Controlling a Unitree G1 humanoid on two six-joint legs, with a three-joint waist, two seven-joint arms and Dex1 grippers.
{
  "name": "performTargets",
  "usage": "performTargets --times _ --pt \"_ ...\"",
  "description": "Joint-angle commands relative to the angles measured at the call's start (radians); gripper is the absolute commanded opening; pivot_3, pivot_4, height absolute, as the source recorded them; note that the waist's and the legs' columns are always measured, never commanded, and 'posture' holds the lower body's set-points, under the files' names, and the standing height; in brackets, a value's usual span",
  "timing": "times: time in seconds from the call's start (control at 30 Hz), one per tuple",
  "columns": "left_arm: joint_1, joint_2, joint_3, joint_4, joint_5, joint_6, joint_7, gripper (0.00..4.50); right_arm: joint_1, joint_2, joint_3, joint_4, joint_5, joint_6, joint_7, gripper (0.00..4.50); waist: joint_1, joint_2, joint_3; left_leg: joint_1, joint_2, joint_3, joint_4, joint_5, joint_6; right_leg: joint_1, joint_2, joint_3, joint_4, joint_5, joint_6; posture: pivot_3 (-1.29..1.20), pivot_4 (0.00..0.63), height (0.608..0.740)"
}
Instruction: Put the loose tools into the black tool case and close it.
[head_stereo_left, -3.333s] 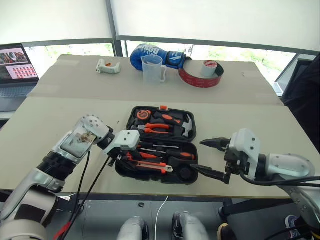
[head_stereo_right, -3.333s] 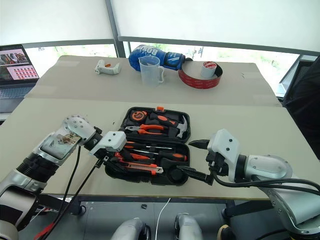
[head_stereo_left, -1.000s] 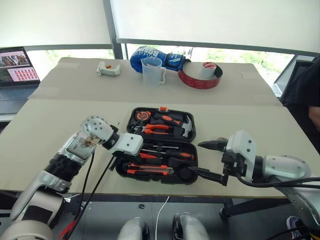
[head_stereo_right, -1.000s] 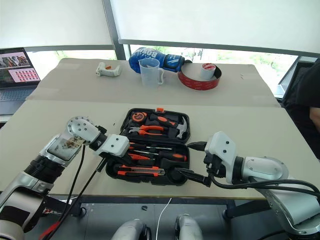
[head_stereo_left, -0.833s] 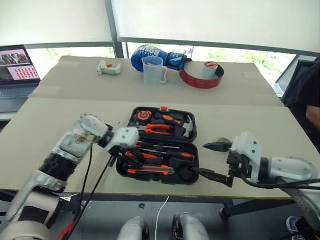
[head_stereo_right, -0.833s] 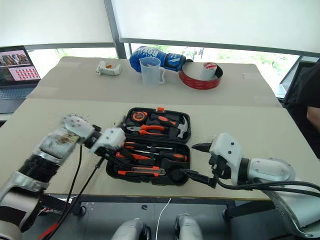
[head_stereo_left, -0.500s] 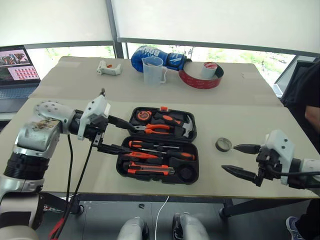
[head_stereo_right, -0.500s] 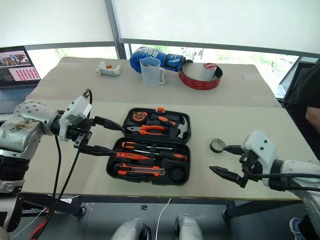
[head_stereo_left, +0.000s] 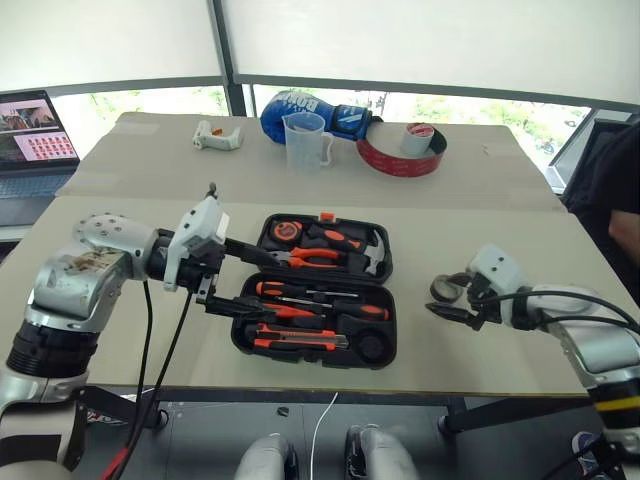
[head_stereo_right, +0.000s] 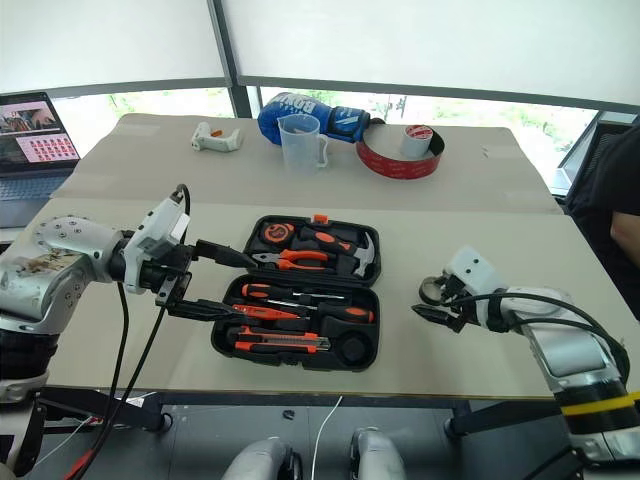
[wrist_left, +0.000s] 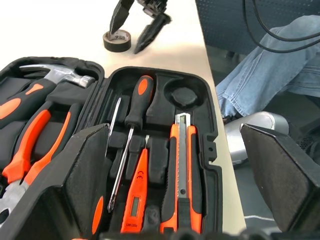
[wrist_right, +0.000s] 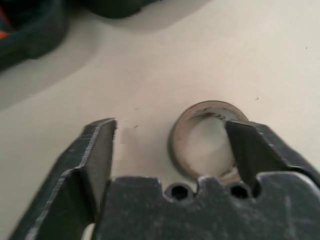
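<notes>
At lower right of the head view, right gripper (head_stereo_left: 449, 298) fingers apart straddling the small tape roll (head_stereo_left: 444, 288) on the bench (head_stereo_left: 480, 230), open tool case (head_stereo_left: 318, 290) at center, left gripper (head_stereo_left: 236, 280) fingers spread over its left edge.

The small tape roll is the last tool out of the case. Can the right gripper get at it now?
Probably yes: the right gripper is open at the small tape roll, one finger over its hole, bare table around.

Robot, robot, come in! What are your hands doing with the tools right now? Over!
Left gripper open above the open case. Right gripper open around the tape roll on the table, one finger inside its ring. Nothing in the way.
</notes>
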Motion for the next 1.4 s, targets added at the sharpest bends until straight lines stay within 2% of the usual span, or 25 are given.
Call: performTargets --times 0.03,0.17,0.27,0.47,0.53,0.67,0.8,0.93,1.0,1.1,1.17,1.2,1.23,1.4 --pt "-0.002 0.011 0.012 -0.012 0.013 -0.036 0.012 4.50 -0.041 0.016 0.025 0.067 -0.046 -0.068 0.030 2.36 -0.002 0.000 0.000 0.000 0.000 0.000 0.000 0.000 0.000 0.000 0.000 0.000 0.000 0.000 0.000 0.00 0.150 0.714" --pt "-0.013 0.011 0.007 -0.009 0.011 -0.036 0.013 4.50 -0.061 0.023 0.023 0.090 -0.060 -0.082 0.048 0.96 -0.005 0.000 0.000 0.001 0.000 0.000 0.000 0.000 0.000 0.000 0.000 0.001 0.000 0.000 0.000 0.00 0.150 0.714" --pt "-0.010 0.019 -0.001 -0.005 0.018 -0.045 -0.001 4.50 -0.053 0.005 -0.004 0.030 -0.021 -0.095 0.099 0.04 -0.004 0.000 0.000 0.001 0.000 0.000 0.000 0.001 -0.001 0.000 0.000 0.000 0.001 0.000 0.000 0.00 0.150 0.714" --pt "0.055 0.059 -0.048 -0.033 0.065 -0.134 -0.073 4.50 -0.020 -0.033 -0.051 -0.311 0.227 0.025 0.295 0.04 -0.008 0.005 0.002 0.001 0.001 0.000 0.000 0.001 -0.001 0.000 0.000 0.001 0.001 0.000 -0.001 0.00 0.150 0.714" --pt "0.055 0.050 -0.059 -0.044 0.061 -0.138 -0.073 4.50 -0.015 -0.041 -0.010 -0.412 0.266 0.072 0.325 0.04 -0.006 0.005 0.002 0.001 0.001 0.000 0.000 0.001 -0.001 0.000 0.000 0.000 0.001 0.000 -0.001 0.00 0.150 0.714" --pt "0.042 0.037 -0.076 -0.058 0.053 -0.130 -0.070 4.50 -0.022 -0.032 0.073 -0.485 0.237 0.092 0.325 0.04 0.002 0.005 0.002 0.001 0.001 -0.001 0.000 0.000 -0.001 0.000 -0.001 0.000 0.001 0.000 -0.001 0.00 0.150 0.714" --pt "0.045 0.039 -0.094 -0.070 0.069 -0.141 -0.078 4.50 -0.041 0.010 0.170 -0.487 0.170 0.095 0.284 0.04 0.002 0.005 0.002 0.001 0.000 0.000 0.001 0.000 0.000 0.000 -0.001 0.000 0.001 0.000 0.000 0.00 0.150 0.714" --pt "0.044 0.037 -0.089 -0.075 0.068 -0.130 -0.061 4.50 -0.033 -0.001 0.222 -0.484 0.123 0.110 0.284 0.04 0.000 0.005 0.002 0.001 0.000 0.000 0.000 0.000 0.000 0.000 0.000 0.000 0.001 0.000 -0.001 0.00 0.150 0.714" --pt "0.043 0.037 -0.083 -0.075 0.065 -0.121 -0.054 4.50 -0.027 -0.007 0.227 -0.489 0.126 0.117 0.292 0.79 0.000 0.005 0.002 0.001 0.000 0.000 0.000 0.000 0.000 0.000 0.000 -0.001 0.001 0.000 -0.001 0.00 0.150 0.714" --pt "0.046 0.041 -0.082 -0.073 0.065 -0.122 -0.051 4.50 -0.022 -0.012 0.231 -0.504 0.128 0.124 0.298 1.66 0.000 0.005 0.002 0.000 0.000 0.000 0.000 0.000 0.000 0.000 -0.001 -0.001 0.001 0.000 -0.001 0.00 0.150 0.714" --pt "0.049 0.042 -0.080 -0.074 0.065 -0.122 -0.047 4.50 -0.021 -0.017 0.234 -0.509 0.120 0.119 0.300 2.46 0.000 0.005 0.002 0.000 0.000 0.000 0.000 0.000 0.000 0.000 0.000 -0.001 0.001 0.000 -0.001 0.00 0.150 0.714" --pt "0.050 0.042 -0.079 -0.075 0.064 -0.120 -0.044 4.50 -0.021 -0.021 0.228 -0.514 0.129 0.123 0.307 2.61 0.000 0.005 0.002 0.001 0.000 0.000 0.000 0.000 0.000 0.000 0.000 -0.001 0.001 0.000 -0.001 0.00 0.150 0.714" --pt "0.053 0.041 -0.077 -0.075 0.063 -0.118 -0.040 4.50 -0.020 -0.027 0.213 -0.526 0.155 0.133 0.322 3.04 0.000 0.005 0.002 0.001 0.000 0.000 0.000 0.000 0.000 0.000 0.000 -0.001 0.001 0.000 -0.001 0.00 0.150 0.714" --pt "0.085 0.048 -0.050 -0.052 0.077 -0.100 0.016 4.50 -0.026 -0.046 0.097 -0.550 0.264 0.186 0.329 3.04 0.000 0.005 0.002 0.001 0.000 -0.001 0.000 0.000 0.000 0.000 -0.001 -0.001 0.001 0.000 -0.001 0.00 0.150 0.714"
